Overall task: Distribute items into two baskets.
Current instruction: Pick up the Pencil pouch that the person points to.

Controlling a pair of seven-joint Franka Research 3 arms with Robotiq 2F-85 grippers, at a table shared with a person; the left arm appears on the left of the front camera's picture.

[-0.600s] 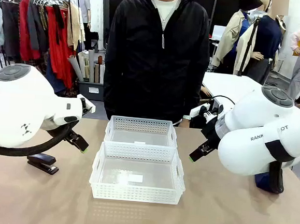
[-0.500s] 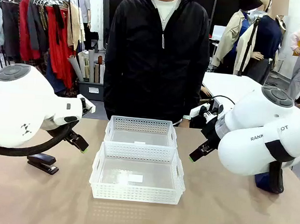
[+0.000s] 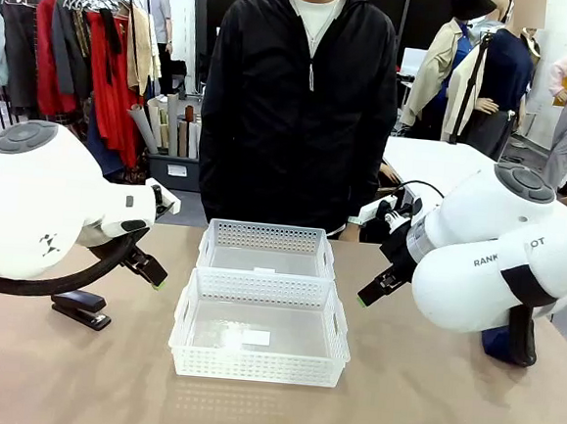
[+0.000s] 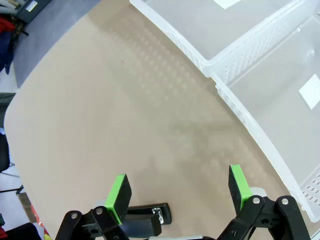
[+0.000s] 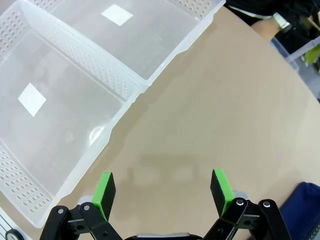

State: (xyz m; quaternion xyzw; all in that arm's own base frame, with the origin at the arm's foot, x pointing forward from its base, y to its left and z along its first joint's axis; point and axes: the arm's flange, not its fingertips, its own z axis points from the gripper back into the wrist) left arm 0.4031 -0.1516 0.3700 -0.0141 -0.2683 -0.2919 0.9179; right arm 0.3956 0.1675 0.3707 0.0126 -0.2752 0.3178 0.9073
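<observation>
left jaws and right jaws both spread wide, gripping nothing, each poised above bare bench (image 3: 426,400) either side of the two baskets. near basket (image 3: 257,363) and far basket (image 3: 267,236) sit touching mid-bench. the stapler (image 3: 81,307) lies left, partly hidden under the left arm (image 3: 39,203). the pouch (image 5: 302,207), mostly hidden behind the right arm (image 3: 496,258), shows just a navy corner. both arms crouch low, wrists tipped inward.

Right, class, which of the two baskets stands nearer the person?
The far basket: it sits behind the near basket, directly in front of the person.
</observation>
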